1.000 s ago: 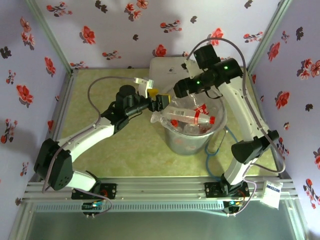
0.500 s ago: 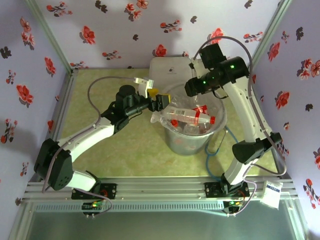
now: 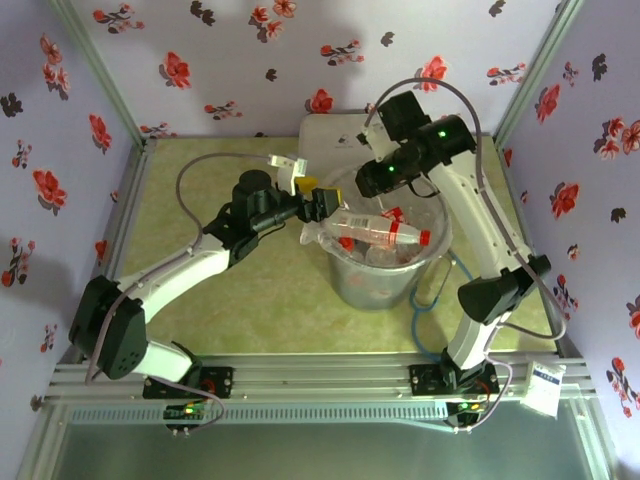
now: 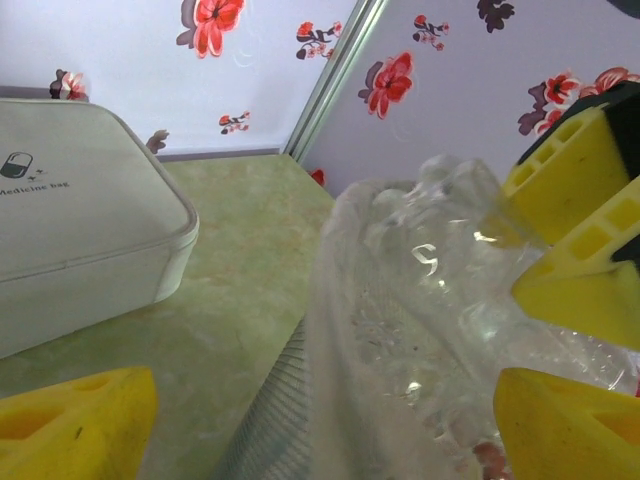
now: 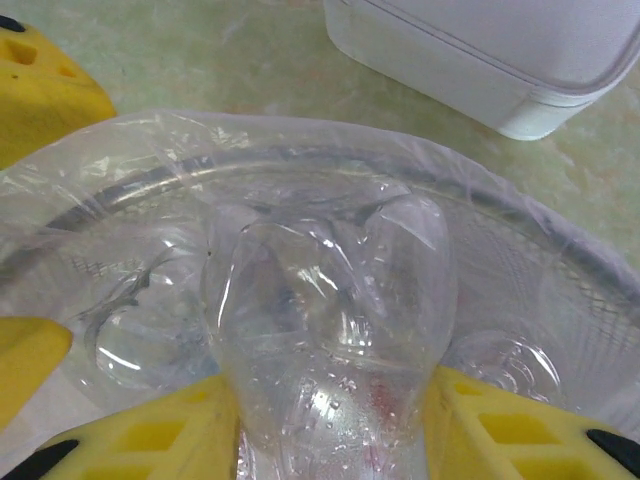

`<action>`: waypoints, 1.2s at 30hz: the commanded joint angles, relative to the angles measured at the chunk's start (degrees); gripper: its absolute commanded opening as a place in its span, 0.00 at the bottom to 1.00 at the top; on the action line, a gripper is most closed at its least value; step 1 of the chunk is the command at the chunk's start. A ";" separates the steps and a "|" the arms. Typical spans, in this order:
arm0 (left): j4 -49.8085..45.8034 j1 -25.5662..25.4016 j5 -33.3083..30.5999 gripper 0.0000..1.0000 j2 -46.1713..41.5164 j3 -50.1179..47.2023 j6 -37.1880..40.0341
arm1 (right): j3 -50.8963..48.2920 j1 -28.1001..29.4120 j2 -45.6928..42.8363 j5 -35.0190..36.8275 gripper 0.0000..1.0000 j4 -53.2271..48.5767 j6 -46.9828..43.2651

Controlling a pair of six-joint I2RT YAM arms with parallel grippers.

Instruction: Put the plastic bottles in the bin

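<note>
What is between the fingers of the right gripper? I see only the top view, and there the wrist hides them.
Observer: In the right wrist view, a clear bottle sits between the right gripper's yellow fingers, with its base pointing away from the camera.
Operator: Is it over the bin?
Observer: Yes, the bin's bag-lined rim curves round beyond the bottle.
Operator: And the left gripper?
Observer: The left wrist view shows the left gripper wide open, with the bagged rim of the bin between its fingers.
</note>
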 commanded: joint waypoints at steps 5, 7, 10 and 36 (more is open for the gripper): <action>2.13 -0.25 0.14 0.88 0.19 1.93 -0.45 | -3.11 1.70 3.00 -2.08 0.47 -6.70 -0.12; 2.20 -0.24 0.14 0.88 0.26 2.08 -0.56 | -2.39 1.70 2.58 -2.07 0.48 -6.21 0.34; 2.29 -0.20 0.23 0.88 0.10 2.19 -0.59 | -0.24 1.57 2.01 -1.40 0.50 -5.53 1.30; -2.43 2.63 -0.93 0.93 -6.05 2.50 1.50 | -15.33 1.61 -1.39 -9.08 0.47 2.78 4.15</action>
